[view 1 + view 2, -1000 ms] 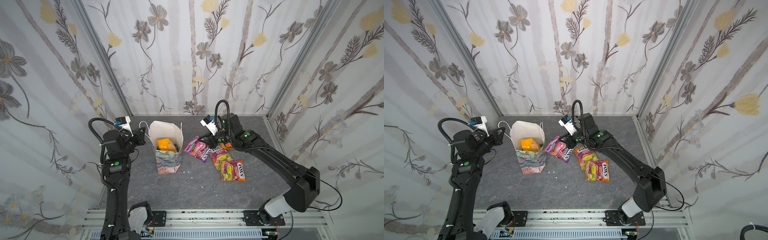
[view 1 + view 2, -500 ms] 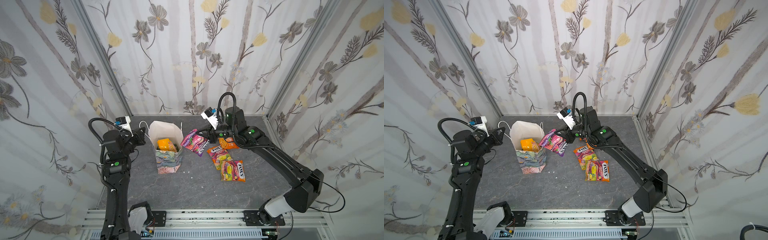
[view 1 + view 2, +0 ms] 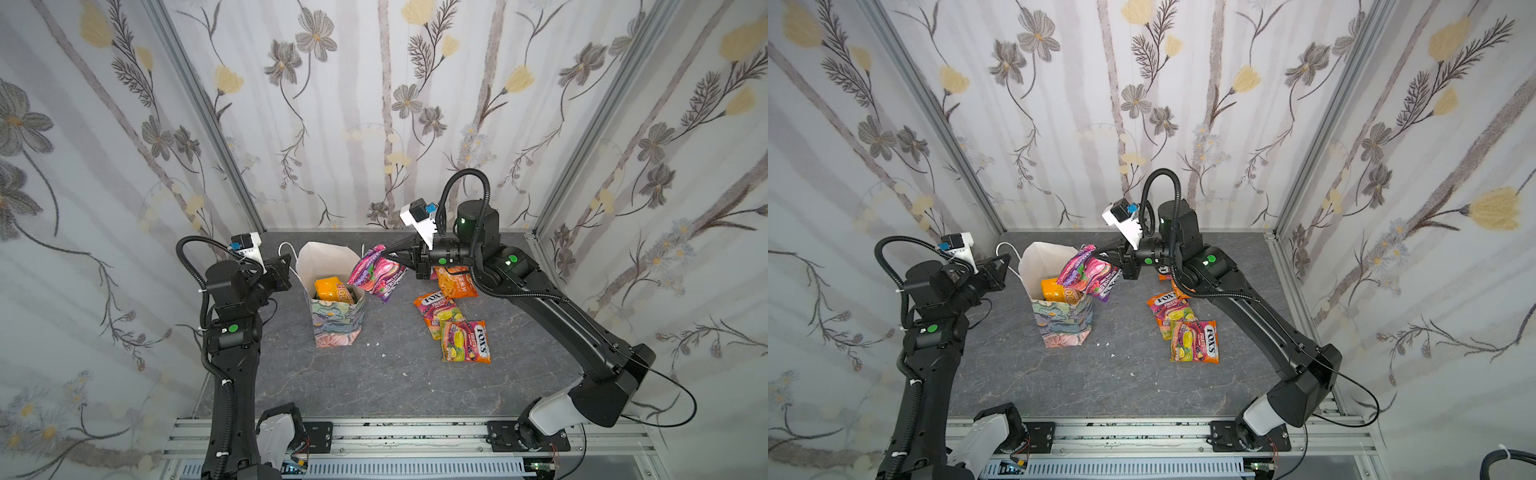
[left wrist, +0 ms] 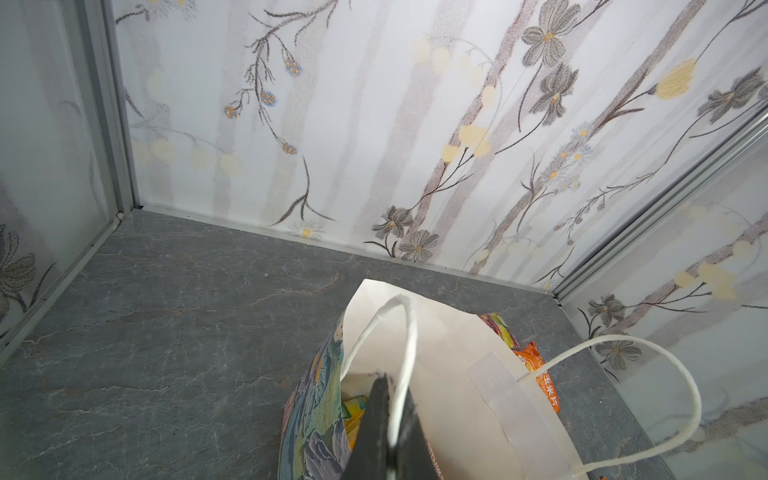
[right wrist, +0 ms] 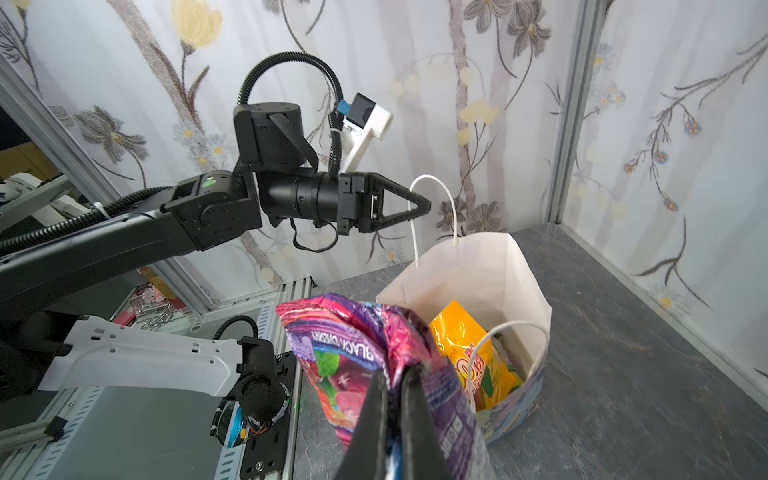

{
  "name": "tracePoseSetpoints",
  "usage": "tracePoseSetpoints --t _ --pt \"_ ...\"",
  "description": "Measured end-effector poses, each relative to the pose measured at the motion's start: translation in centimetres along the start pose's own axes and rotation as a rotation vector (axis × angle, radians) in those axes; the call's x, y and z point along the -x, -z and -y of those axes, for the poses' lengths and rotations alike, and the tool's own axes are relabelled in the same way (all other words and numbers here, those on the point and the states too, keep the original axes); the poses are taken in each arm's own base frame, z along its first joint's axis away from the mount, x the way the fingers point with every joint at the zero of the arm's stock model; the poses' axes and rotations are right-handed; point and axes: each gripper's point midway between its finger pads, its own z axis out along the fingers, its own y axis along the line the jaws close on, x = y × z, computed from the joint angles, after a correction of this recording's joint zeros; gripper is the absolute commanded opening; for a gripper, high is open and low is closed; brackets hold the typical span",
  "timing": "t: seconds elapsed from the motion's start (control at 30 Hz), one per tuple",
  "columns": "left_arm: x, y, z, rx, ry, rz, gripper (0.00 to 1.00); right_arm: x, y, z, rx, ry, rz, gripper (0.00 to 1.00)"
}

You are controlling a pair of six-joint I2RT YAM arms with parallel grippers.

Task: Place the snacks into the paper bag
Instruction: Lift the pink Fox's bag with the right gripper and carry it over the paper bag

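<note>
The right gripper (image 3: 385,251) is pinching the purple pouch (image 3: 376,275) by its top edge, jaws closed on the foil, and is holding it in the air just beside the rim of the bag (image 3: 328,255), on the side facing the other snacks. A second ago this pouch was held lower in the air near those packs with the gripper closed on it. Half a second ago it was already higher. So the pick is finished and the carry is nearly over. The left gripper (image 5: 427,204) is staying put, closed on the far handle (image 5: 432,179) and keeping the bag upright and open. An orange pack (image 3: 328,287) is already sitting inside. An orange pouch (image 3: 457,283), a FOX'S pack (image 3: 432,305) and a second FOX'S pack (image 3: 467,343) touching it are still waiting on the table. The pouch probably needs moving over the opening before release, since it is hanging slanted and could snag the rim.
</note>
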Motion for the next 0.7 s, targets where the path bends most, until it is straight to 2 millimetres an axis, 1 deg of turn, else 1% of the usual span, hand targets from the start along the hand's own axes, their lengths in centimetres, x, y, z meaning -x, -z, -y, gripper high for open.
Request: tracePoseSetpoints --t 0.13,0.2,0.3,0.43,0.53,0.6,0.7 --pt "0.0 0.0 0.0 0.000 0.000 0.000 0.01 1.8 -1.4 -1.0 0.045 0.024 0.028 0.00" --pt "0.0 0.0 0.0 0.000 0.001 -0.001 0.01 3.0 -2.6 -1.5 0.085 0.043 0.048 0.00" --pt "0.0 0.0 0.0 -0.002 0.001 -0.002 0.01 3.7 -4.3 -2.1 0.125 0.050 0.048 0.00" --pt "0.0 0.0 0.0 -0.002 0.001 -0.002 0.01 4.8 -6.0 -2.9 0.141 0.067 0.060 0.00" --pt "0.0 0.0 0.0 -0.002 0.001 -0.002 0.02 5.3 -7.8 -2.8 0.107 0.082 0.067 0.00" --pt "-0.1 0.0 0.0 -0.001 0.001 -0.002 0.01 4.9 -9.0 -2.3 0.068 0.081 0.056 0.00" --pt "-0.1 0.0 0.0 -0.001 0.001 -0.002 0.01 4.2 -10.4 -0.9 -0.020 0.074 0.032 0.00"
